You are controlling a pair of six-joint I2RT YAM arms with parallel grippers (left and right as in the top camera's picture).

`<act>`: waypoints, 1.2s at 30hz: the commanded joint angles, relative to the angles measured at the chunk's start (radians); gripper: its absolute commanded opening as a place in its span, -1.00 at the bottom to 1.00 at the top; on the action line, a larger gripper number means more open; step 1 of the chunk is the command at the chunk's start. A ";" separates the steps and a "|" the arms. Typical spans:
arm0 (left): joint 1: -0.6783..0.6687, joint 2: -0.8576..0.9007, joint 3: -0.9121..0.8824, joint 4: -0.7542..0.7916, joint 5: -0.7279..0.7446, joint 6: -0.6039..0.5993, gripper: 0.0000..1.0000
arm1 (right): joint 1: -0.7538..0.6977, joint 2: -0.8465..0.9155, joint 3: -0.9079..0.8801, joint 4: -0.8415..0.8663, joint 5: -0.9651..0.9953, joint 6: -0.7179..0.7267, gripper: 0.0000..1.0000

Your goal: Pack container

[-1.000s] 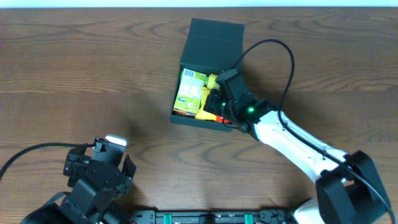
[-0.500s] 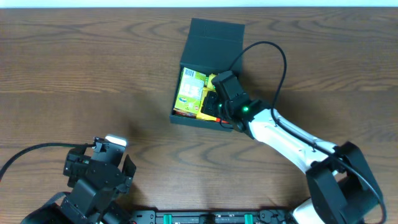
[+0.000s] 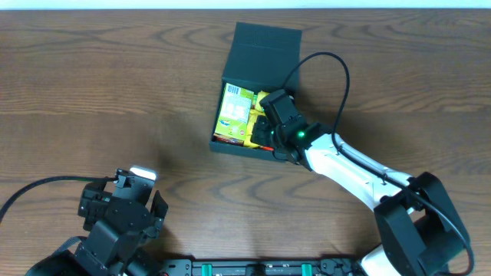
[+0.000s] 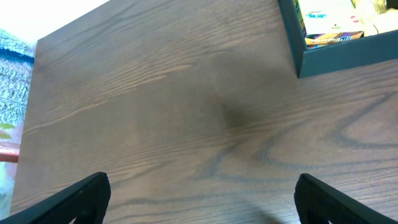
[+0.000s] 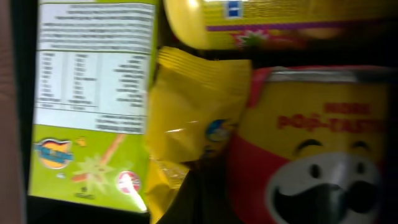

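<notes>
Dark wood bench (image 3: 115,92): we see the open container (image 3: 242,148) toward the middle of its far edge.
At the near left corner our left tool (image 4: 202,199) hovers, fingers wide apart and empty. Farther off, our right tool (image 3: 268,116), fingers together, dips into the container beside a light-green carton (image 3: 234,111), a yellow packet (image 5: 186,124) and a red-and-yellow can (image 5: 311,149).

I look down on a dark brown tabletop (image 3: 115,92) with wavy wood grain, evenly lit and showing a soft sheen. A thin pale strip (image 3: 245,4) runs along its far edge. In my left wrist view, a fuzzy blue cloth (image 4: 11,74) shows past the tabletop's edge, beside a white surface (image 4: 56,12).
</notes>
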 commanded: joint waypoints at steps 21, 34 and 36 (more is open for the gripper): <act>-0.002 -0.003 0.011 0.000 -0.019 0.014 0.90 | -0.149 -0.302 0.014 0.023 -0.056 -0.140 -0.97; -0.002 -0.003 0.011 0.000 -0.019 0.014 0.90 | -0.531 -0.267 0.014 -0.043 -0.719 -0.412 -0.97; -0.002 -0.003 0.011 0.000 -0.019 0.014 0.91 | -0.513 -0.251 0.014 -0.082 -0.821 -0.429 -0.98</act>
